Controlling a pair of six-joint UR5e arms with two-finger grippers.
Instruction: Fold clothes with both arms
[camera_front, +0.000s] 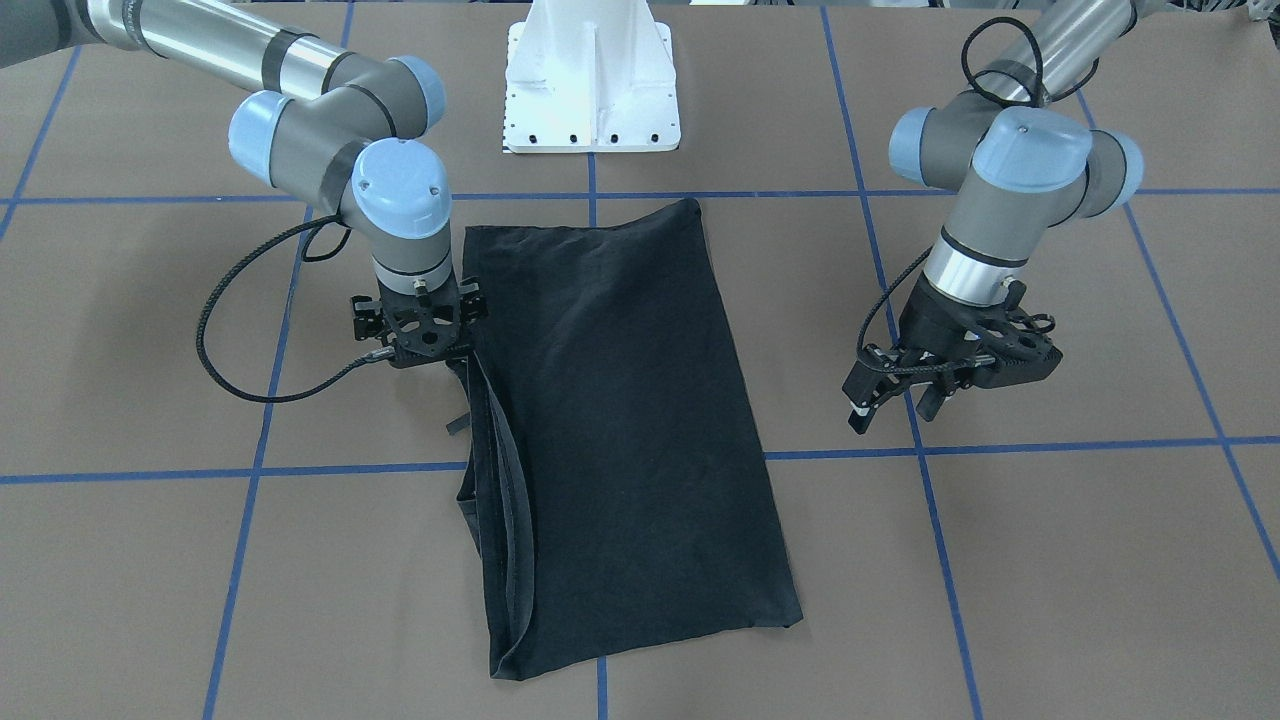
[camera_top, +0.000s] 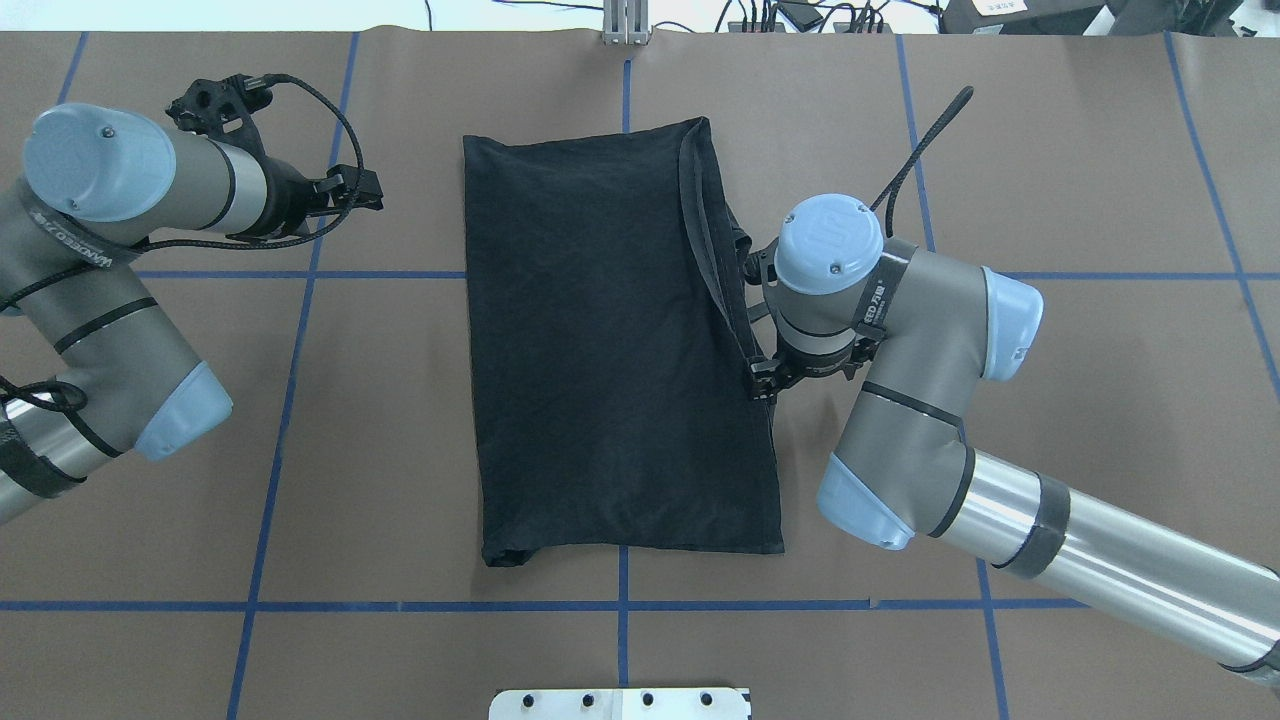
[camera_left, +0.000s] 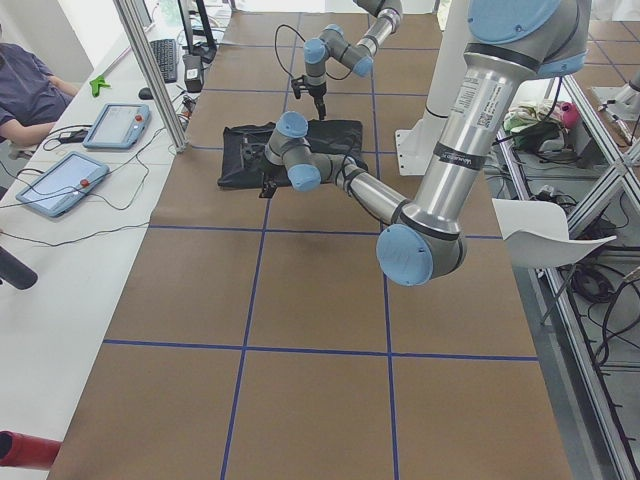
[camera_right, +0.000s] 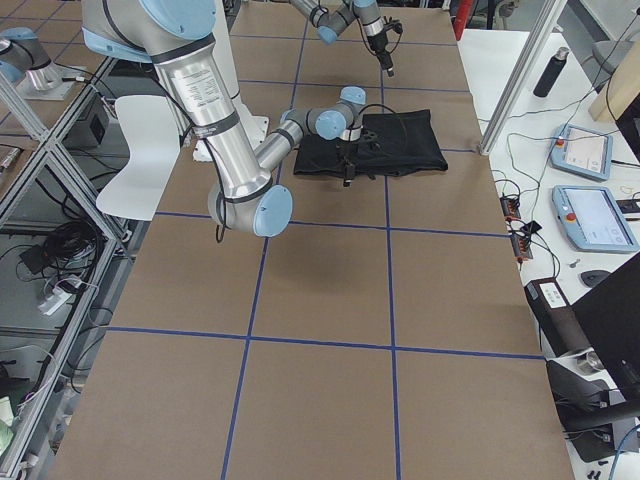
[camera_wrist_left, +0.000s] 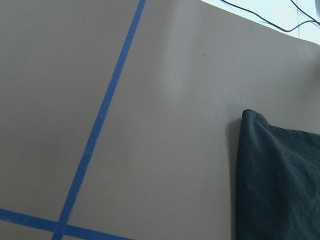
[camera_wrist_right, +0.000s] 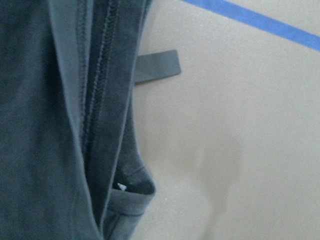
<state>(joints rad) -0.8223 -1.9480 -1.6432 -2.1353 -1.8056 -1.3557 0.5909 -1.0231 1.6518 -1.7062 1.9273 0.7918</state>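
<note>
The black T-shirt (camera_front: 620, 430) lies flat on the brown table, folded lengthwise into a long rectangle, plain side up. It also shows in the overhead view (camera_top: 600, 350). My right gripper (camera_front: 440, 360) points straight down at the shirt's layered long edge (camera_wrist_right: 75, 125). Its fingers are below the wrist (camera_top: 765, 385), and it holds no cloth. My left gripper (camera_front: 890, 410) is open and empty, above bare table well off the shirt's other side (camera_top: 360, 192). The left wrist view catches one shirt corner (camera_wrist_left: 280, 185).
The white pedestal base (camera_front: 590, 90) stands just behind the shirt's near end. Blue tape lines (camera_front: 600, 195) grid the table. A small cloth strip (camera_wrist_right: 157, 67) sticks out from the shirt's edge. Tablets (camera_left: 60, 185) and cables lie past the table's far edge.
</note>
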